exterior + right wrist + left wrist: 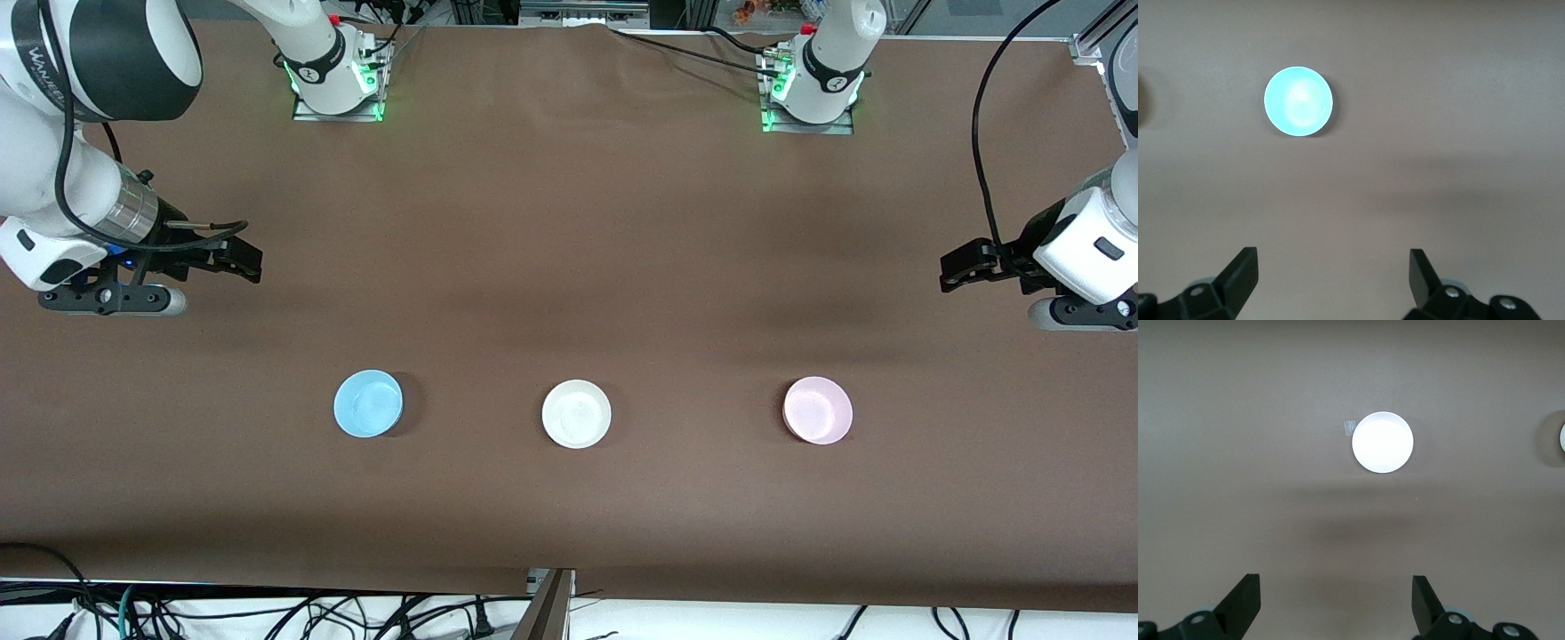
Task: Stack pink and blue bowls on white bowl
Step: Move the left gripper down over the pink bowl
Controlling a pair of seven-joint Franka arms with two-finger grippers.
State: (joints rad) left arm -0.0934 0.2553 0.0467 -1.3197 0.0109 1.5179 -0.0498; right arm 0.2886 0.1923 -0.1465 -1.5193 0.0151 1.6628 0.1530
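Observation:
Three bowls stand in a row on the brown table. The white bowl (576, 413) is in the middle. The blue bowl (368, 404) is toward the right arm's end and the pink bowl (817, 410) is toward the left arm's end. My right gripper (242, 259) is open and empty, in the air over bare table at its own end. Its wrist view (1333, 259) shows the blue bowl (1298, 101). My left gripper (958, 267) is open and empty over bare table at its end. Its wrist view (1336, 583) shows the pink bowl (1383, 442), washed out pale, and an edge of the white bowl (1562, 437).
The arm bases (336, 76) (813, 84) stand at the table's edge farthest from the front camera. Cables (267, 613) hang below the nearest edge. A small scrap of tape (1349, 427) lies beside the pink bowl.

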